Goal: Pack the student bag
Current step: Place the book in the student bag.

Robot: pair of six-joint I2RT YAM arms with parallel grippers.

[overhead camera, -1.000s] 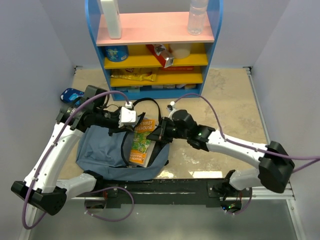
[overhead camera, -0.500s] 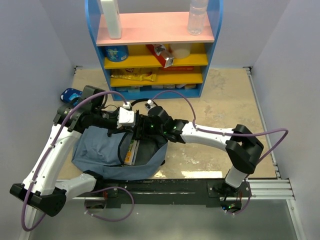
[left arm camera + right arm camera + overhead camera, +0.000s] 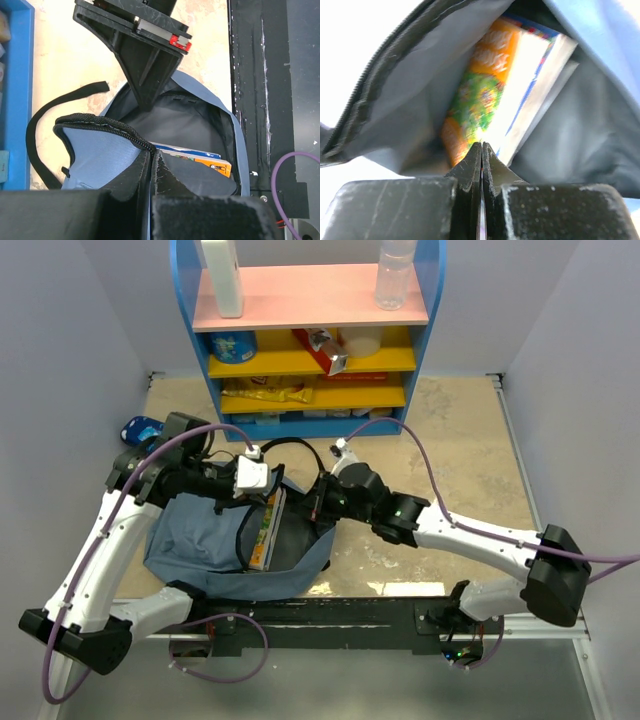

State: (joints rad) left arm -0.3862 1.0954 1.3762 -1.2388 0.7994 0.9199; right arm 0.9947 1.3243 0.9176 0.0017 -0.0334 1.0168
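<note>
Sitting inside the student bag (image 3: 195,540) now is the orange-and-green book (image 3: 266,530). A second ago it was already in the opening, beside the right claw (image 3: 319,503). Half a second ago that arm was reaching deep into the mouth. It has since pulled back to the bag's right rim and the book stayed behind. The book stands on its long edge against the dark lining, page edges up, and the left wrist view shows its top corner just under the opening. Judgement: this item counts as packed, and what's left is further items or closing the zipper.

Right claw: fingers pressed together with nothing between them, pointing into the opening at the book. The tips are near the cover, but I cannot tell if they touch it.

Left claw (image 3: 151,161): clamped on the bag's zipper edge (image 3: 100,127), pinching the fabric and lifting it so the mouth is held open. Its grip has not changed over the last second.

The bag lies on the desk (image 3: 450,440) at the near-left, between the two arms and in front of the blue shelf unit (image 3: 310,340). Its opening faces up and toward the right arm, with a black strap trailing toward the shelf.
</note>
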